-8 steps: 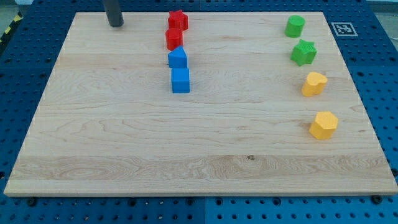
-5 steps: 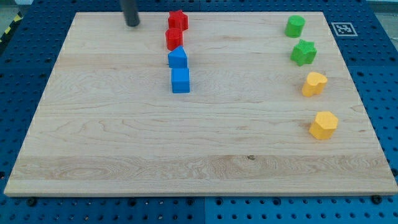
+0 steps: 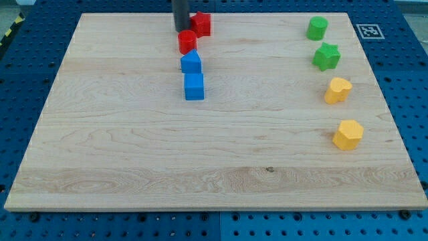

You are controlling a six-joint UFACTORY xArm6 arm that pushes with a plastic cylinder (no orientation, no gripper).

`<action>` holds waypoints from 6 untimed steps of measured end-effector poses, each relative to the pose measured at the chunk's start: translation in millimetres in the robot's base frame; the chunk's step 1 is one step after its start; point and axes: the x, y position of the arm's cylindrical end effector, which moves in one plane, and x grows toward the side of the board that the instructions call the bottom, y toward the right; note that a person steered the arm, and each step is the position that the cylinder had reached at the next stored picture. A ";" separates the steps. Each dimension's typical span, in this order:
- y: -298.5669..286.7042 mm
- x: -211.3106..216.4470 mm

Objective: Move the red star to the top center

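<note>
The red star lies near the view's top edge of the wooden board, a little left of the board's middle. My tip stands right against the star's left side, touching it. A red round block sits just below the tip and the star. A blue block with a pointed top and a blue cube follow below it in a column.
At the view's right stand a green round block, a green star, a yellow heart-like block and a yellow hexagonal block, one below the other.
My tip has slid to the right along the top edge, reached the red star and pushed it a little to the right. The other blocks have not moved.
</note>
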 end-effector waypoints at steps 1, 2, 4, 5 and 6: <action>44.8 3.3; 61.7 7.7; 67.1 13.6; 67.9 1.4; 50.9 -5.1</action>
